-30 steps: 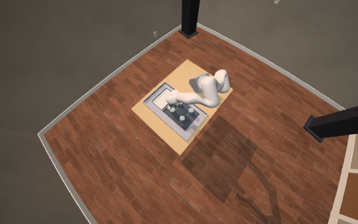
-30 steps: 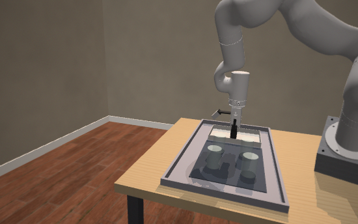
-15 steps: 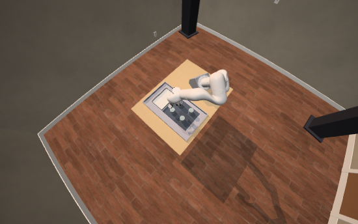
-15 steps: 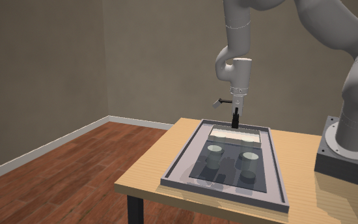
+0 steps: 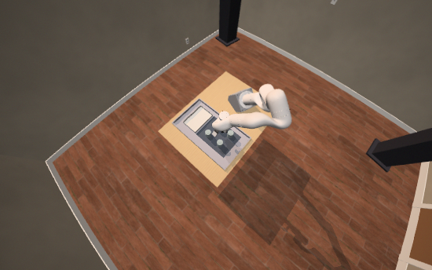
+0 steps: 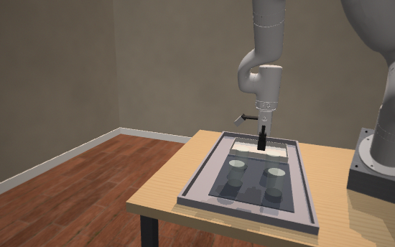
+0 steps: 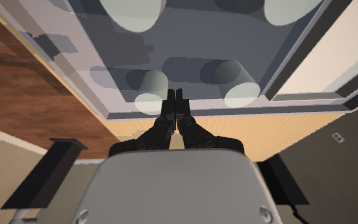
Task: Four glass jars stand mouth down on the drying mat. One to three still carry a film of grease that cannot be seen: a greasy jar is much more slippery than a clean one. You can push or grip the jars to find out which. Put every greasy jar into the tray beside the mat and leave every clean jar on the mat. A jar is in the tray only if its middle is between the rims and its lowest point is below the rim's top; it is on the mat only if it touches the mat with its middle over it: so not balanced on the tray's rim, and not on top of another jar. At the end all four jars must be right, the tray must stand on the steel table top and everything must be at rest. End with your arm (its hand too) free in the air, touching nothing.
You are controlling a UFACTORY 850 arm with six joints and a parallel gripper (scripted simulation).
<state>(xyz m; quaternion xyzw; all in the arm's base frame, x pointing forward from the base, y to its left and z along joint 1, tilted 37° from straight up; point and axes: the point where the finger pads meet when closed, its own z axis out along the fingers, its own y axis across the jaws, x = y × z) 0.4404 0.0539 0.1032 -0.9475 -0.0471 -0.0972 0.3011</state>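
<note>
Glass jars (image 5: 220, 142) (image 6: 274, 184) (image 7: 242, 86), all four, stand mouth down on the mat (image 5: 225, 151) (image 6: 251, 199) (image 7: 200, 42), beside the cream tray (image 5: 198, 119) (image 6: 258, 154) (image 7: 325, 72). The tool (image 6: 261, 146) (image 7: 176, 98) hangs above them, closed on nothing, presumably so its narrow tips can nudge a jar and test its slip before sorting.

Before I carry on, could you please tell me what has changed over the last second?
The gripper has moved from over the cream tray towards the mat, rising first, then dipping. It is shut on nothing; I see nothing taken or released. The tray, the mat and the visible jars look unmoved.
</note>
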